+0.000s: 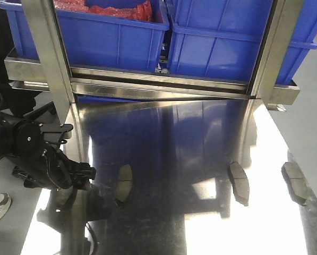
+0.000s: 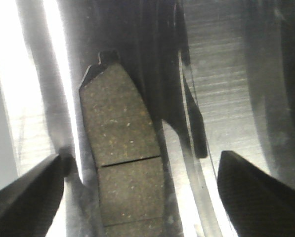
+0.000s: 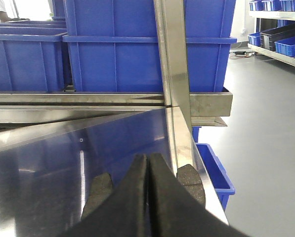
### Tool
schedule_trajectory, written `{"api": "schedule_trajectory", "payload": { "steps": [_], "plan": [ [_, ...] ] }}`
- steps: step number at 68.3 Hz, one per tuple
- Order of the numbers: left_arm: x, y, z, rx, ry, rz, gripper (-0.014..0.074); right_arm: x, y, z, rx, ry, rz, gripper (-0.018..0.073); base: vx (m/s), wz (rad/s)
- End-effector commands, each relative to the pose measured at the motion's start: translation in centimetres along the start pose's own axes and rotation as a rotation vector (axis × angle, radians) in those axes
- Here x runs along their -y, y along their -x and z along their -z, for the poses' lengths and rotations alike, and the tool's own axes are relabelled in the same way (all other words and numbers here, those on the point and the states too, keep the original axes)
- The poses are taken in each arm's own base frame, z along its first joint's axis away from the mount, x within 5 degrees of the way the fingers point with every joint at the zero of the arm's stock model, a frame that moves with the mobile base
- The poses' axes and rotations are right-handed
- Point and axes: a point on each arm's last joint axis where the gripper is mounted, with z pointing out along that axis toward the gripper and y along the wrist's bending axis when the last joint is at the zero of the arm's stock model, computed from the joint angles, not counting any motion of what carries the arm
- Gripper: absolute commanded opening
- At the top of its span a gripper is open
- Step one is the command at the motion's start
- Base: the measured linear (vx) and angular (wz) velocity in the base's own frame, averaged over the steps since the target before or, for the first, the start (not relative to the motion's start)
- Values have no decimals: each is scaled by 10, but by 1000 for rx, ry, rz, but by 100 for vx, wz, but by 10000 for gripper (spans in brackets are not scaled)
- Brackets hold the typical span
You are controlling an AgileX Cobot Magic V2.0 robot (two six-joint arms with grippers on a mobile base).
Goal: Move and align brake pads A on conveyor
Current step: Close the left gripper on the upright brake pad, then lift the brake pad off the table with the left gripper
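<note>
Left gripper (image 2: 140, 160) spread, aimed at left pad (image 2: 120, 148) | right gripper (image 3: 147, 192) pressed together, empty | risk: thin pad skids on slick steel table (image 1: 174, 149), jaws close empty.

- The brake pads (image 1: 238, 181) in the front view look dark grey.
- Up close, one brake pad (image 2: 120, 153) is brown-grey with tiny pale specks and one thin dark line across it.
- The left gripper (image 2: 141, 163) has black fingers (image 2: 23, 197) at 7 and 4 o'clock.
- The right gripper (image 3: 148, 170) is black too.
- The bins (image 1: 116, 37) at 12 o'clock are bright blue, with red stuff (image 1: 121, 8) in one.
- The tabletop (image 1: 174, 133) is shiny silver, with blue mirrored in it and white glare at 6 o'clock.
- The floor (image 3: 266, 123) at 3 o'clock is plain light grey.
</note>
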Motion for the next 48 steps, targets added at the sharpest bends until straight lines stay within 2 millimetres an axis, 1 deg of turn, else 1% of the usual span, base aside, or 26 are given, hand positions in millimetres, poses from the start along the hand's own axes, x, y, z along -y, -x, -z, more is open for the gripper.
{"api": "schedule_trajectory", "payload": {
  "steps": [1,8,15,25,39,48],
  "plan": [
    [6,11,18,89,-30,9,585,1,1,0,71,-3,6,-8,0,0],
    [6,10,18,81,-28,8,563,1,1,0,71,-3,6,-8,0,0],
    [6,9,18,70,-26,7,505,1,1,0,71,-3,6,-8,0,0],
    [5,8,18,69,-26,7,390,1,1,0,71,-3,6,-8,0,0],
    [5,7,18,51,-22,-3,200,1,1,0,71,-3,6,-8,0,0],
    [5,7,18,47,-19,-5,94,1,1,0,71,-3,6,-8,0,0]
  ]
}}
